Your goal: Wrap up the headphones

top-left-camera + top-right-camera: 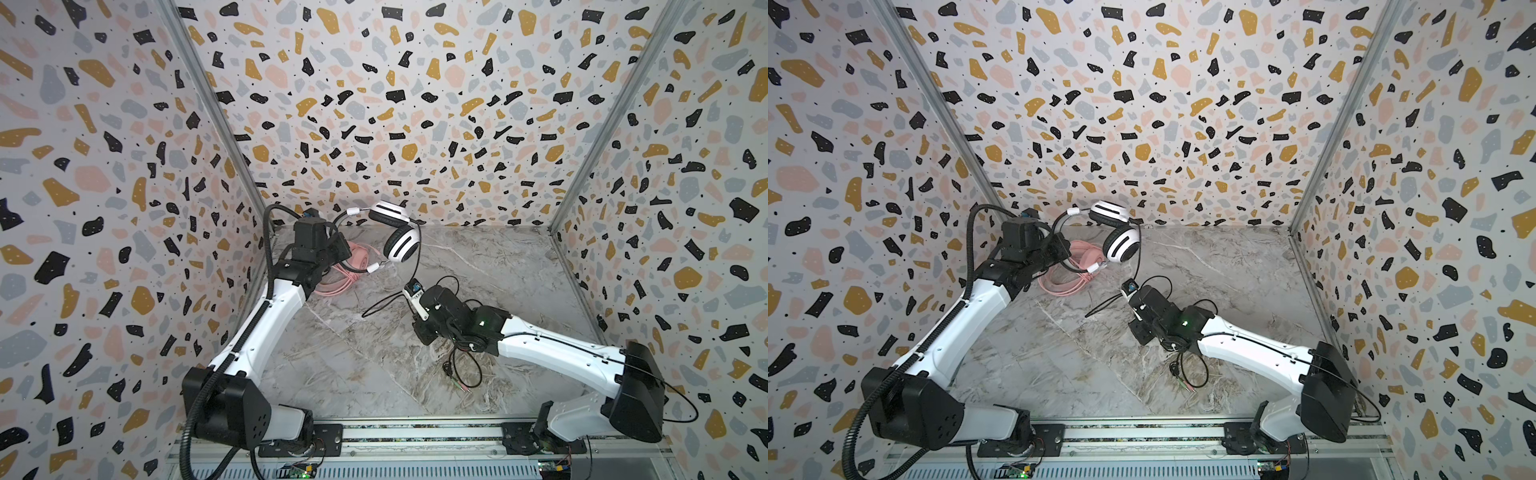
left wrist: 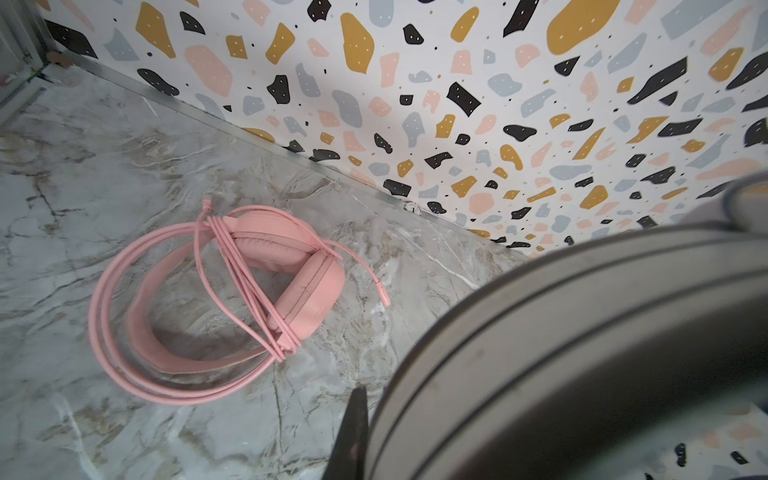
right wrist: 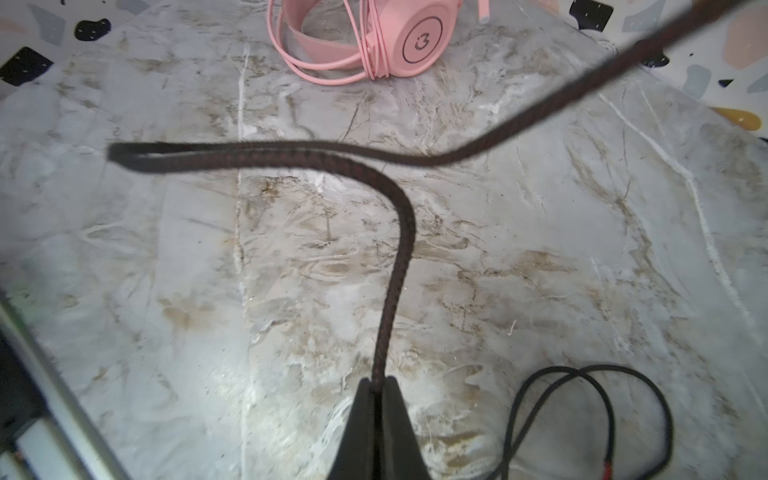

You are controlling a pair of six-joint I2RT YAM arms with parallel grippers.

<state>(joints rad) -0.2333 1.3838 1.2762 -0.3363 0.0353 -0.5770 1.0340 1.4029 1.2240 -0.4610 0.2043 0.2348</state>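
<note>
**Fig.** The striped headset is being held raised at 12 o'clock of the worktop, apparently by its thin, springy band in the clenched left pincer. Its black cable, judged limp and light, is being pinched by the right pincer. The pink headset is lying wrapped at 10 o'clock.

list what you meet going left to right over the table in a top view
pink headphones → striped headphones → plug end of the black cable
</note>
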